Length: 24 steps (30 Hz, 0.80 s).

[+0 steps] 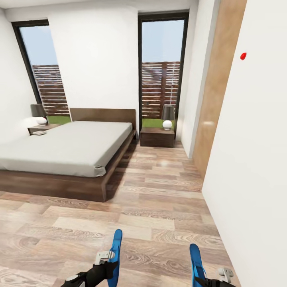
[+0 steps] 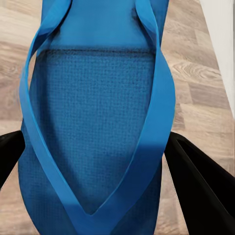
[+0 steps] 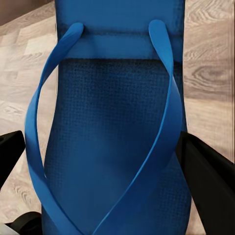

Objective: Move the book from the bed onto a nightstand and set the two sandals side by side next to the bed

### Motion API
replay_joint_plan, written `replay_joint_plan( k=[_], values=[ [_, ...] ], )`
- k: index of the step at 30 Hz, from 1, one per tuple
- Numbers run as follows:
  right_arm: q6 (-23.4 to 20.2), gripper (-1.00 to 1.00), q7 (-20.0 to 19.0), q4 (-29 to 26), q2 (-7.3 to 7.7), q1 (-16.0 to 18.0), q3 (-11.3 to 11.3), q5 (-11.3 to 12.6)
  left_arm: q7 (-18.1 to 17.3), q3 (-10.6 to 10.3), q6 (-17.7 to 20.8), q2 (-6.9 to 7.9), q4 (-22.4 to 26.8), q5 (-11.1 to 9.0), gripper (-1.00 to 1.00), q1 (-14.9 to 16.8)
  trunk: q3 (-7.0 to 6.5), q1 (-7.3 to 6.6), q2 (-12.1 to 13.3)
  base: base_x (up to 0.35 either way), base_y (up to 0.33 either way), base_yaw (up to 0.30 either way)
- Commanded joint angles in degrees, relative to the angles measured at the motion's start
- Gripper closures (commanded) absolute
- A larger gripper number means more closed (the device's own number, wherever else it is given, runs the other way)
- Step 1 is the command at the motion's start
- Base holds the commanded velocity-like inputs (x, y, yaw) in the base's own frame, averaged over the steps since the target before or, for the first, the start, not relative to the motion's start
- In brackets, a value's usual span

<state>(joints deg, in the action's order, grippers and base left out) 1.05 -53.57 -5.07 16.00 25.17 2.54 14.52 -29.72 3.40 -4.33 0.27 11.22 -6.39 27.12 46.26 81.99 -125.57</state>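
Both bright blue sandals are held above the wood floor. My left gripper [image 1: 107, 264] is shut on one sandal [image 1: 116, 247], whose sole and straps [image 2: 98, 122] sit between the black fingers [image 2: 203, 191]. My right gripper [image 1: 210, 280] is shut on the other sandal [image 1: 195, 259], seen close up [image 3: 112, 127] between its fingers [image 3: 210, 181]. The bed [image 1: 67, 147] stands ahead on the left with a bare mattress. A small flat thing that looks like the book [image 1: 40, 133] lies on the left nightstand [image 1: 33, 129]. The right nightstand [image 1: 157, 139] stands beyond the bed's far corner.
Each nightstand carries a lamp [image 1: 168, 116]. A white wall [image 1: 247, 159] and a brown door [image 1: 213, 103] close in the right side. Bare plank floor [image 1: 159, 191] runs between the bed and that wall, up to tall windows [image 1: 161, 67].
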Motion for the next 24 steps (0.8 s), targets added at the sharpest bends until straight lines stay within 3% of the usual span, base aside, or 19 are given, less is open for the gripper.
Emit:
replay_joint_plan(
  k=[1,19,24],
  values=[
    [0.09,1.00,-0.22,0.06,0.00,0.06,0.36,-0.11,-0.39,0.38,0.02,0.00,-0.05,-0.20,1.00,0.04,0.07,0.02,-0.02,0.332,0.000,-0.154],
    [0.09,1.00,-0.18,0.06,0.00,0.06,0.36,-0.11,-0.38,0.38,0.02,0.00,-0.05,-0.20,1.00,0.04,0.10,0.02,-0.02,0.332,0.000,-0.022],
    [0.09,1.00,-0.20,0.06,0.00,0.06,0.36,-0.11,-0.40,0.38,0.02,0.00,-0.05,-0.20,1.00,0.04,0.10,0.02,-0.02,0.332,0.000,-0.140]
  ],
)
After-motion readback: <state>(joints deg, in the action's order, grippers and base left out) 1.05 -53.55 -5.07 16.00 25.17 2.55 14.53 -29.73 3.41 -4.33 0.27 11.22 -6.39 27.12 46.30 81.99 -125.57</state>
